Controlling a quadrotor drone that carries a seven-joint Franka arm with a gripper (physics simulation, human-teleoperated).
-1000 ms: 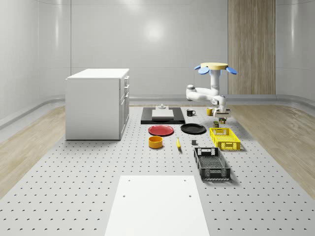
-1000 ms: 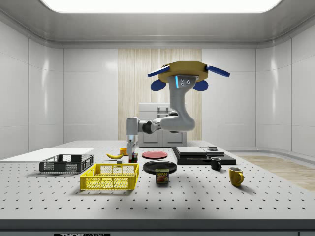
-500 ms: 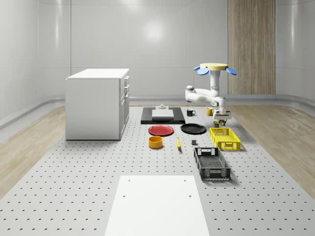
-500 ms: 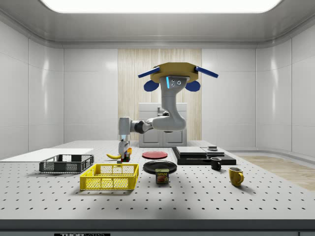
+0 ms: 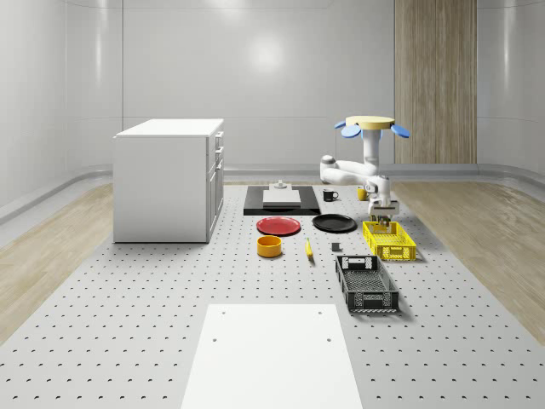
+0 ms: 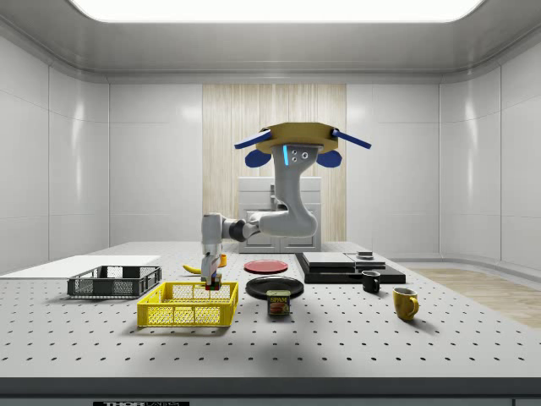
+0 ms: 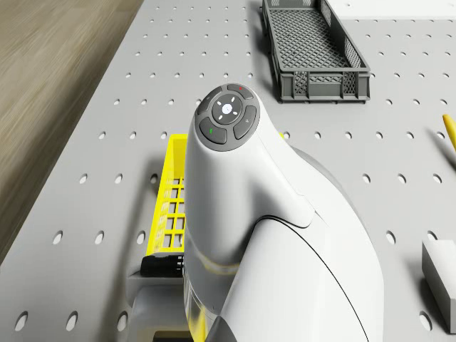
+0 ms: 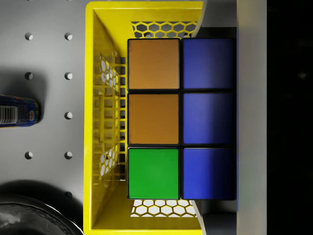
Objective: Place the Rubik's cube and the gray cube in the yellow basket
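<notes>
Now my end effector (image 6: pixel 210 278) sits right over the yellow basket (image 6: pixel 188 304), clenched on the Rubik's cube (image 8: pixel 181 119); half a second ago it was short of the basket's far rim, nearer the black plate (image 5: pixel 334 223). The drone (image 5: pixel 371 128) hovers above the desk (image 5: pixel 170 307), near the far end of the basket, and has slid with the arm toward the basket since the earlier pictures. From the wrist view, the cube's orange, green and blue tiles hang directly over the basket's yellow mesh floor, with a blue can (image 8: pixel 17 111) on the desk just outside the wall. I judge the carry is nearly finished: a short descent and a release should land this cube inside. A gray block (image 7: pixel 442 274) lies at the edge of the drone view; I judge it may be the gray cube, not yet collected.
</notes>
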